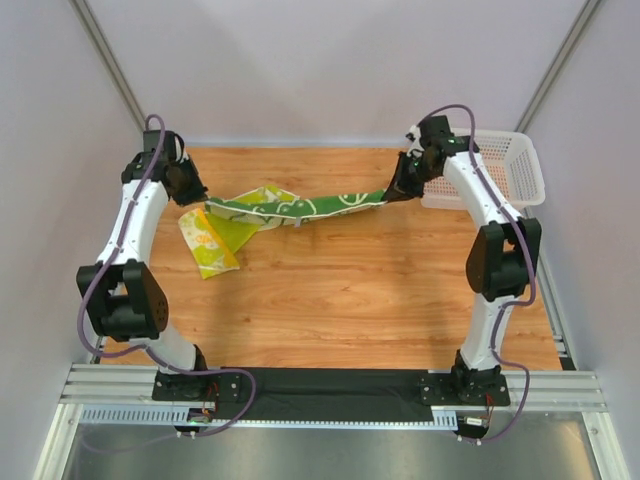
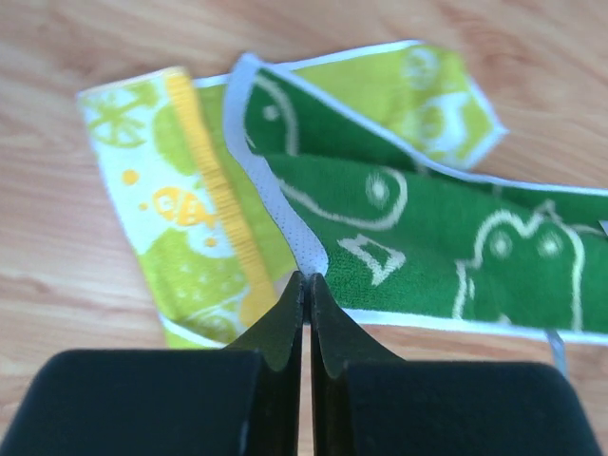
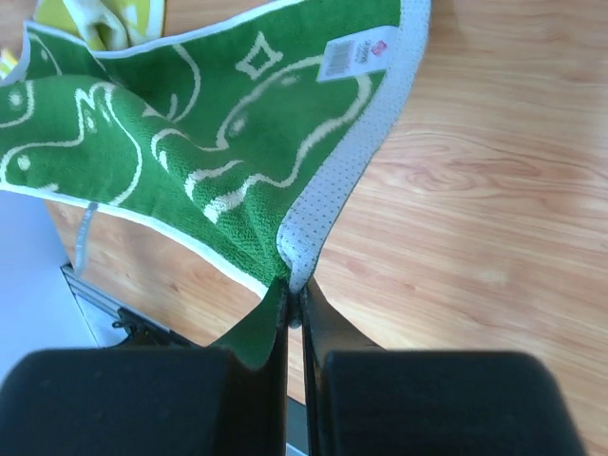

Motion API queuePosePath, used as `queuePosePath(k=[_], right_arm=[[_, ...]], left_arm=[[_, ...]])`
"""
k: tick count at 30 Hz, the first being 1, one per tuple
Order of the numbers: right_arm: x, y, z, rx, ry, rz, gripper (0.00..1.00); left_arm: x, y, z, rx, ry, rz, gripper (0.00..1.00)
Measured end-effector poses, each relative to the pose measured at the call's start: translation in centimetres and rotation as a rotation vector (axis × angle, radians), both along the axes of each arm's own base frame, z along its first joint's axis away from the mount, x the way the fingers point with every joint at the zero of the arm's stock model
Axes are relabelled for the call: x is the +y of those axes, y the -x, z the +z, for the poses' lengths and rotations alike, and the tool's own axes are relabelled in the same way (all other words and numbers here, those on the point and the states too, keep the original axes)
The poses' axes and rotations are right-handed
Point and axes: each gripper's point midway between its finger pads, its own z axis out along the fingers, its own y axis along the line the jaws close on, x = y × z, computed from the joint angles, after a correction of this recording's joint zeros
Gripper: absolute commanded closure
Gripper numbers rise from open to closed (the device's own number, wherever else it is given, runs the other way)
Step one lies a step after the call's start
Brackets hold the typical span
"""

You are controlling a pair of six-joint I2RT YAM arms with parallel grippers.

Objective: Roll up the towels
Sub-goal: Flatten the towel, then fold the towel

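At the far left of the table (image 1: 340,290), the left tool (image 1: 192,192) sits over 2 towels. From above it only seems to meet the left end of the green towel (image 1: 310,207). Its own wrist camera shows the left tool (image 2: 306,278) with its fingers pressed together, apparently nipping that towel's white hem, though the pinch itself is partly hidden. Under that end lies the yellow towel (image 1: 210,240), flat on the wood, and its lemon print is legible only up close. The green towel runs rightward, stretched and raised off the wood, to the right tool (image 1: 397,193). The right wrist view shows the right tool (image 3: 293,290) clenched on the towel's corner, and a barcode label (image 3: 359,55) too small to see from above. A white basket (image 1: 515,165) stands at the far right.
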Motion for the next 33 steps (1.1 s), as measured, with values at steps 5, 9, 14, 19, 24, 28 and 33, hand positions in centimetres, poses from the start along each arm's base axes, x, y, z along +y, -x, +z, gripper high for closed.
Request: queuePosePath(k=[5,9,14,19,24,28,33], right_arm=[[-3.6,3.2,1.0,-0.012,0.027,-0.065,1.00],[-4.7,10.0,-2.4,0.102,0.056,-0.080,1.00],[-5.6,17.9,-9.5,0.355,0.103,-0.115,1.00],[-6.6,19.7,-11.5,0.434,0.133,-0.157,1.00],[-8.3,19.0,-11.9,0.427,0.161,-0.215,1.00],[-9.5,19.2,-12.0,0.444,0.190,-0.256,1.00],[-9.9,20.9,-12.1,0.475,0.200,-0.275,1.00]], left_arm=[[-5.1,1.9,4.8,-0.132,0.070,-0.122,1.00],[-6.0,7.2,2.7,-0.097,0.108,-0.132,1.00],[-6.1,13.2,-5.3,0.124,0.156,-0.078,1.00],[-6.4,17.4,-11.3,0.400,0.193,-0.023,1.00],[-6.4,18.3,-11.7,0.445,0.200,-0.002,1.00],[-6.7,18.6,-11.5,0.450,0.214,-0.003,1.00],[-7.1,19.8,-11.7,0.478,0.239,-0.009,1.00]])
